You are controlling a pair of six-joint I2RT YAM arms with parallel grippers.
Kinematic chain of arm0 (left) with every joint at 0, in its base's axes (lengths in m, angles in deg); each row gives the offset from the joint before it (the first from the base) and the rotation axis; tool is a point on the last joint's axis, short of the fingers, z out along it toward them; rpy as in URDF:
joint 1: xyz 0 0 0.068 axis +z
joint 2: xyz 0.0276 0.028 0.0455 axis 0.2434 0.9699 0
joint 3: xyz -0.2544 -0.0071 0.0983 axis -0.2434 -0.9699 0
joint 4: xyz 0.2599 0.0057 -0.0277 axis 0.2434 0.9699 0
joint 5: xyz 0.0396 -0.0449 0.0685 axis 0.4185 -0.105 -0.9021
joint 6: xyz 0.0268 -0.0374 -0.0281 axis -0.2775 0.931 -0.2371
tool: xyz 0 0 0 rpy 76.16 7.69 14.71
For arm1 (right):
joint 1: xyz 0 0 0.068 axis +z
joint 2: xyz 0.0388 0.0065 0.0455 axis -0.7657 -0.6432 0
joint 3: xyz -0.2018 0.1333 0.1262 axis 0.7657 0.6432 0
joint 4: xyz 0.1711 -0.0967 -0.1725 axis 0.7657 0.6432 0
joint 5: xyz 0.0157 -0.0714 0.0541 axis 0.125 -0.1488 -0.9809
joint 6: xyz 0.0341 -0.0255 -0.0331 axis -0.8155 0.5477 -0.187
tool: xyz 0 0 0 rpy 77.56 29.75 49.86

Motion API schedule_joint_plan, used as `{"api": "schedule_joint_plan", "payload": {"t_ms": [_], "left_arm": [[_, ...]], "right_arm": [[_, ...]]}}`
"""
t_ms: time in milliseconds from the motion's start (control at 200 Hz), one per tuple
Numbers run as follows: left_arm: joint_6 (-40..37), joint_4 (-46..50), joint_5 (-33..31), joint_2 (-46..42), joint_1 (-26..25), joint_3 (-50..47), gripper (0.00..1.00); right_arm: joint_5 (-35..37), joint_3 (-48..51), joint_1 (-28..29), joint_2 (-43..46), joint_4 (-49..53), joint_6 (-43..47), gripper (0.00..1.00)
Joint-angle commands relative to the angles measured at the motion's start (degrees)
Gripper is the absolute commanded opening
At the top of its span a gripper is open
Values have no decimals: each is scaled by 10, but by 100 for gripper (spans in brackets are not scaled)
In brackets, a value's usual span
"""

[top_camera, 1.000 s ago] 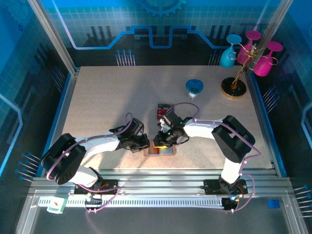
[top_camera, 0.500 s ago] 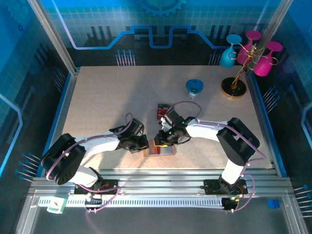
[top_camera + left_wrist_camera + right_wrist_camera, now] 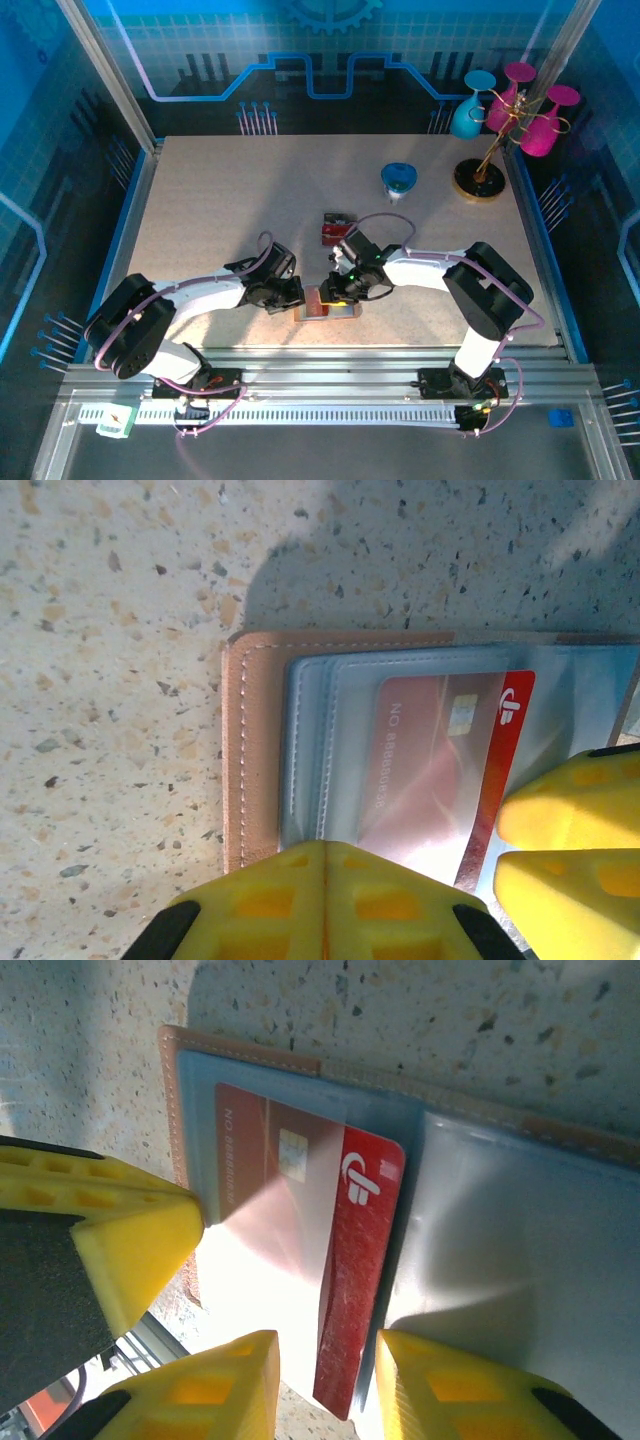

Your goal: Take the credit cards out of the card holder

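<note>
The card holder (image 3: 340, 309) lies open on the table near the front edge, with a tan rim (image 3: 250, 750) and a pale grey-blue inside (image 3: 500, 1220). A red credit card (image 3: 345, 1260) sits half out of its clear pocket, its end sticking out to the right. My left gripper (image 3: 325, 858) is shut, its tips pressing on the holder's left side. My right gripper (image 3: 328, 1385) is open, one finger on each side of the red card's (image 3: 500, 770) free end, with a gap on both sides. A small dark and red card (image 3: 334, 228) lies on the table farther back.
A blue cup (image 3: 398, 180) stands behind and to the right. At the back right corner is a gold stand (image 3: 484, 160) hung with pink and blue goblets. The table's front rail (image 3: 330, 352) runs just below the holder.
My right arm has barely moved over the holder. The left arm and the holder have stayed put.
</note>
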Motion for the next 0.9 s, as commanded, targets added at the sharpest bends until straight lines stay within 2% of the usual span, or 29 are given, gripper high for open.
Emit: {"api": "schedule_joint_plan", "payload": {"t_ms": [0,460,720,895], "left_arm": [[-12,14,3,11,4,13,7],[-18,7,22,42,-1,26,7],[-27,34,7,41,-1,29,7],[-35,52,-4,39,-1,34,7]], "right_arm": [[-24,21,-9,-2,-28,-15,31],[-45,41,-21,3,-70,-32,27],[-45,45,-28,17,-65,-28,16],[-43,44,-31,22,-53,-21,14]]}}
